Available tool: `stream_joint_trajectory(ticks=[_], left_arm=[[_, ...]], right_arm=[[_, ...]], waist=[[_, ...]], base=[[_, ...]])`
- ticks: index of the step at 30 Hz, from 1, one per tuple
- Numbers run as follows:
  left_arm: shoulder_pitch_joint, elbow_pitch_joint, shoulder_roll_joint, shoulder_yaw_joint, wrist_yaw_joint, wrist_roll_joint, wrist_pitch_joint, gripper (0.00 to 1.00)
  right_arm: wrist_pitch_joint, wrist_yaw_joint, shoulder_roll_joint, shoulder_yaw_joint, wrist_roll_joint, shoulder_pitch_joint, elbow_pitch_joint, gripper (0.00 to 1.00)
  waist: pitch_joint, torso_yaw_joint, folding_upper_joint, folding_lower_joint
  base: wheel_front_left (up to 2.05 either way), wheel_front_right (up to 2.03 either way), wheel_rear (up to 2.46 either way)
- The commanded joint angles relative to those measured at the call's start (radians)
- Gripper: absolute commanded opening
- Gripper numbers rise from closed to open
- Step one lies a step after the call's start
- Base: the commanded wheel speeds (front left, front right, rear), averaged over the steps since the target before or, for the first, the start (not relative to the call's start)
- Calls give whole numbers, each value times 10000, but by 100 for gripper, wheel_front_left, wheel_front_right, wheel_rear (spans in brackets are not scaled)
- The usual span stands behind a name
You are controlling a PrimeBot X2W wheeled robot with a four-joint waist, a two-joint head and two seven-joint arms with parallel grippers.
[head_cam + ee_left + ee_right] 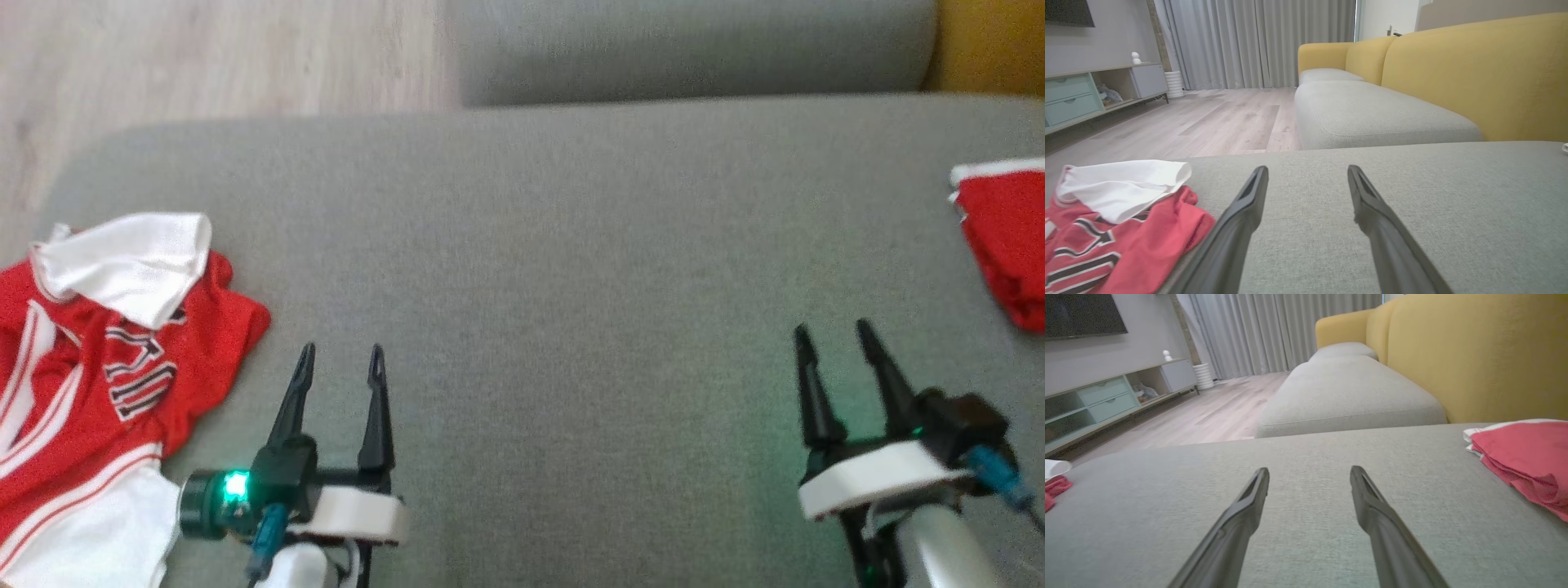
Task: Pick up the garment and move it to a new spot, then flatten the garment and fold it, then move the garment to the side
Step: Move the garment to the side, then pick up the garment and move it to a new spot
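A crumpled red and white garment [106, 367] with striped lettering lies at the left edge of the grey cushion [571, 245]; the left wrist view has it low on the left [1126, 228]. My left gripper [341, 351] hovers open just to the right of it, apart from the cloth, and nothing sits between its fingers [1307, 168]. Over the cushion's right part my right gripper [833, 328] is open and empty as well [1309, 468]. A corner of the garment [1055, 486] peeks in at the right wrist view's far left.
A folded red cloth with white trim [1008, 245] lies at the cushion's right edge [1527, 457]. Another grey seat cushion [1372, 110] and a yellow sofa back [1474, 69] lie beyond. Wooden floor [204, 57] lies past the left edge, with a low cabinet [1086, 94] along the wall.
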Motion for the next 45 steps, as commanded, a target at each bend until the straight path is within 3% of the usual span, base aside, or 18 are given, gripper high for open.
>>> stream_joint_trajectory(ticks=[1,14,32,37,45], left_arm=[[-87,-255,42,514,-49,-80,-24,100],[577,-75,39,1090,-175,-132,-24,100],[598,-168,38,569,-246,244,-24,100],[587,-46,38,580,-231,311,-24,100],[622,-85,38,825,-124,383,-24,100]], right_arm=[[-109,-7,98,254,-244,8,-432,100],[-110,-7,628,11,-498,786,-829,100],[-110,-7,707,-285,-630,1105,-733,100],[-110,-7,707,-178,-630,1160,-642,100],[-110,-7,708,64,-379,1042,-599,100]], waist=[[-695,78,-1,4],[-1382,-99,-1,4],[-1382,208,-1,4],[-1369,696,-1,4],[-1253,2403,-1,4]], base=[[0,0,0],[0,0,0],[0,0,0],[0,0,0],[0,0,0]])
